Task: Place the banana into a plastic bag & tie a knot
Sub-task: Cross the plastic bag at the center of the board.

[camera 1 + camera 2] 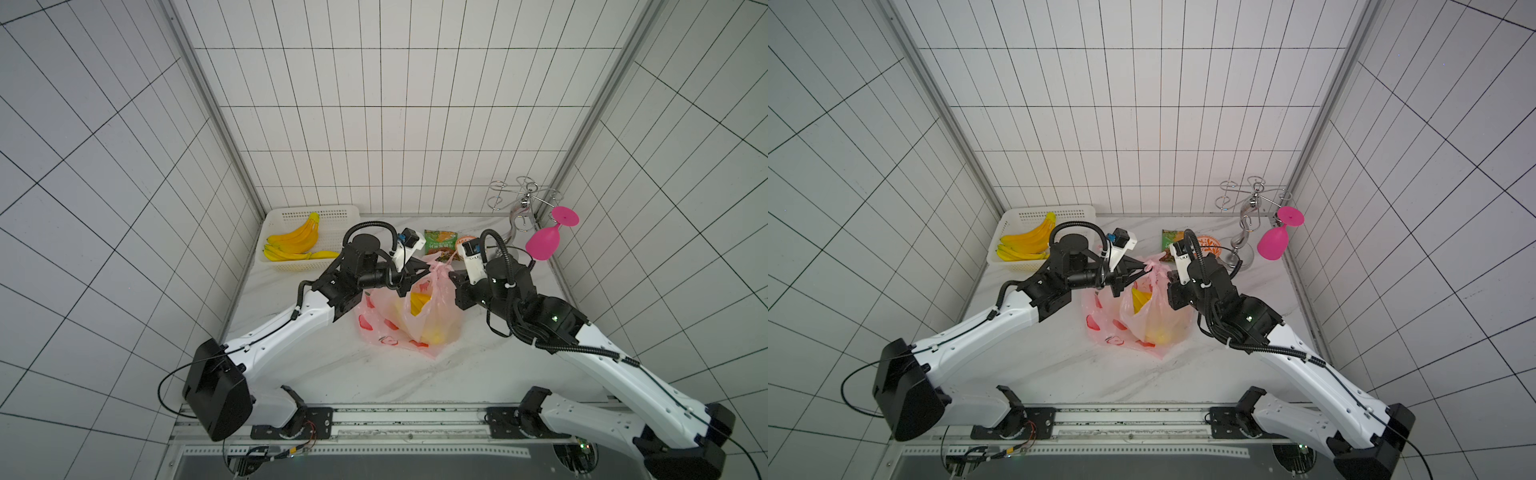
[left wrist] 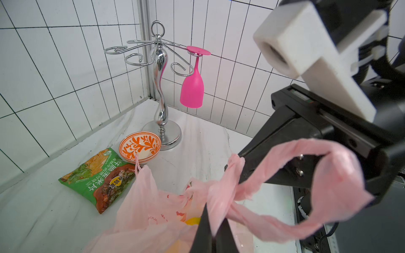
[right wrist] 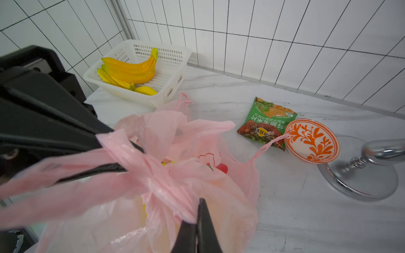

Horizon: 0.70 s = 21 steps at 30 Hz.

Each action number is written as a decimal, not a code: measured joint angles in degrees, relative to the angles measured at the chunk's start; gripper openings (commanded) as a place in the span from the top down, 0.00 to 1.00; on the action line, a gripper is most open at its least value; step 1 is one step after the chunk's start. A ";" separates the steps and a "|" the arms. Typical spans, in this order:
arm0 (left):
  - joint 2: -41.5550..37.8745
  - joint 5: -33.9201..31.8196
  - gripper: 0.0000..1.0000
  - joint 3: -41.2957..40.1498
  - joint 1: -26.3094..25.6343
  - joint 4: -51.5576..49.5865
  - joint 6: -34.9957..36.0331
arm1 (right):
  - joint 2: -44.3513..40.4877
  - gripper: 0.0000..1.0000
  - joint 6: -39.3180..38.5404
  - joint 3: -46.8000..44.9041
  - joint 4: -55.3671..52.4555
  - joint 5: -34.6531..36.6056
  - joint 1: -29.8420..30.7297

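Plastic bag (image 1: 419, 324), handles (image 1: 440, 268) pinched by left gripper (image 1: 428, 270) and right gripper (image 1: 452, 275), apart from basket (image 1: 291, 215) and table (image 1: 332, 374) front edge.

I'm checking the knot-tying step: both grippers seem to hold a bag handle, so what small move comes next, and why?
Probably draw the left gripper and right gripper slowly apart. Both are shut on the handles, which cross loosely between them, and the banana already lies in the pink bag, so tension should cinch the knot.
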 measured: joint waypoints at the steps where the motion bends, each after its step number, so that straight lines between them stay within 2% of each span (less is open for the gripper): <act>1: 0.02 -0.04 0.97 0.00 0.02 0.07 -0.20 | -0.09 1.00 0.26 0.00 -0.28 -0.76 0.28; 6: 0.02 -0.22 0.97 -0.04 0.02 0.20 -0.79 | -1.16 1.00 2.54 -0.22 -0.59 -5.14 2.73; 10: 0.42 0.09 0.98 -0.07 0.00 0.33 -1.25 | -3.17 1.00 6.16 -2.86 3.63 -9.68 3.87; 21: 0.52 -0.07 0.98 -1.66 -0.04 0.22 -2.23 | 2.47 1.00 12.13 -7.19 13.44 -10.71 5.33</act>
